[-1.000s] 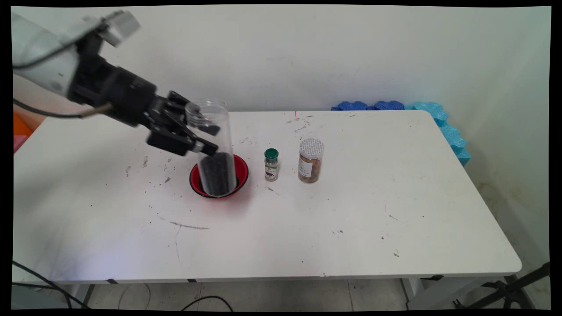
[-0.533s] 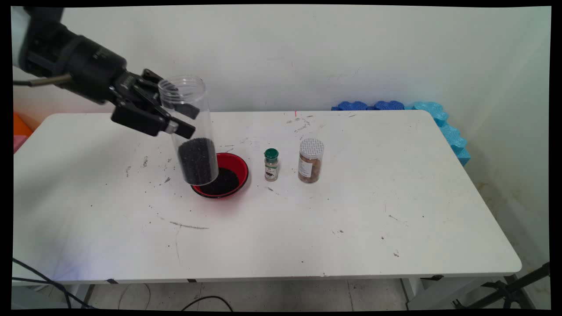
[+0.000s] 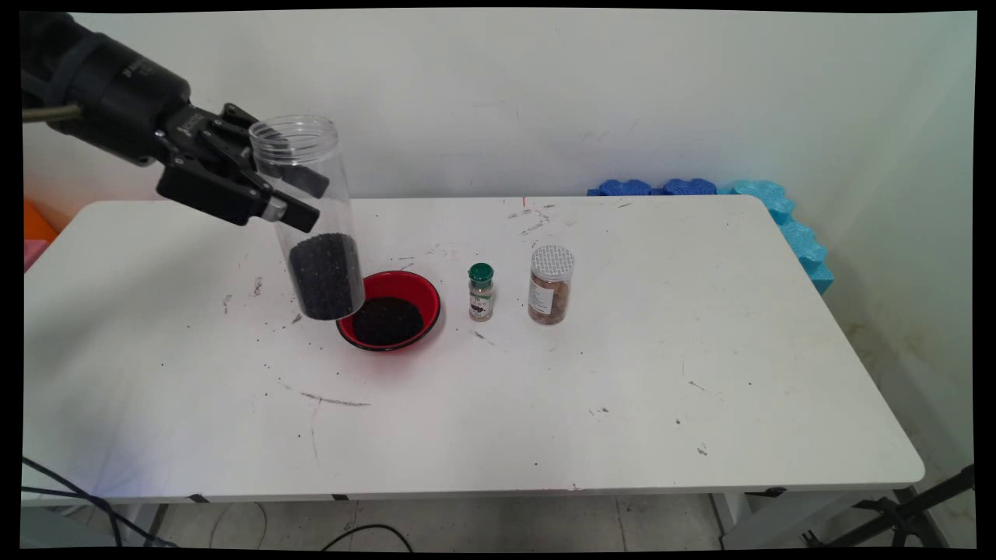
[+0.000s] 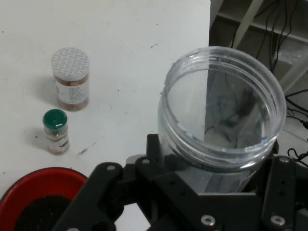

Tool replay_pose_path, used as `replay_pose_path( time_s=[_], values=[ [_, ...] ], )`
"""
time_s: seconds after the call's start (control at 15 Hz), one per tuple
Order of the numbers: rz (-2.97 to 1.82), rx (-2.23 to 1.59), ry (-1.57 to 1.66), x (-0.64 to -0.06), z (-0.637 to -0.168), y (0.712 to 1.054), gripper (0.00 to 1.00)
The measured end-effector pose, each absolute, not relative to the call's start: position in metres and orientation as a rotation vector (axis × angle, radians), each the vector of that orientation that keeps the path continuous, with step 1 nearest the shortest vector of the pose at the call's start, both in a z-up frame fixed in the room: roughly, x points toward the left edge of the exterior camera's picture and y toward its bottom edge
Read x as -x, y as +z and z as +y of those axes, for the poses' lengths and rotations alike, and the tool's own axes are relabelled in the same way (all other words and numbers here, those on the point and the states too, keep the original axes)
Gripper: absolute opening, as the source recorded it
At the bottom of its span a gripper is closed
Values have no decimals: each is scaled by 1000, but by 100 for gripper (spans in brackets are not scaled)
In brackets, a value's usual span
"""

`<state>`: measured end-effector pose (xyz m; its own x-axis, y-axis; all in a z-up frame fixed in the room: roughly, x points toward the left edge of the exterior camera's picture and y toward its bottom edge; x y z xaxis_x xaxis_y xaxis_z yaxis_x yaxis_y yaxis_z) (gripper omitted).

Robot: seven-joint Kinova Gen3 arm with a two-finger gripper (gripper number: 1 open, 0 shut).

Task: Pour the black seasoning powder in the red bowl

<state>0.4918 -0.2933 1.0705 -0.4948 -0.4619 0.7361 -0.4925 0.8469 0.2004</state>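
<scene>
My gripper [image 3: 299, 198] is shut on a tall clear plastic jar [image 3: 311, 218], held in the air, open mouth up and a little tilted. Black grains fill the jar's lower part [image 3: 327, 276]. In the hand view the jar's open mouth [image 4: 221, 108] rises between the black linkage. A red bowl [image 3: 389, 311] with black grains in it sits on the table just right of and below the jar's bottom; the bowl [image 4: 41, 202] also shows at the lower left of the hand view.
A small green-capped spice jar [image 3: 481, 292] [image 4: 56, 131] and a larger jar with a white lid [image 3: 551, 285] [image 4: 70, 78] stand right of the bowl. Blue foam pieces [image 3: 778, 218] lie at the table's far right corner. Dark specks dot the white table [image 3: 622, 373].
The gripper has lifted the jar up and to the left, from standing in the red bowl to hanging clear of it. The bowl's black grains are now uncovered.
</scene>
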Motion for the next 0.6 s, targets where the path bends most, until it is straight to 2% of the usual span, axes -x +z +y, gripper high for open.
replay_pose_path(
  time_s=[0.6],
  values=[
    [-2173, -709, 54, -497, -291, 1075, 0]
  ],
)
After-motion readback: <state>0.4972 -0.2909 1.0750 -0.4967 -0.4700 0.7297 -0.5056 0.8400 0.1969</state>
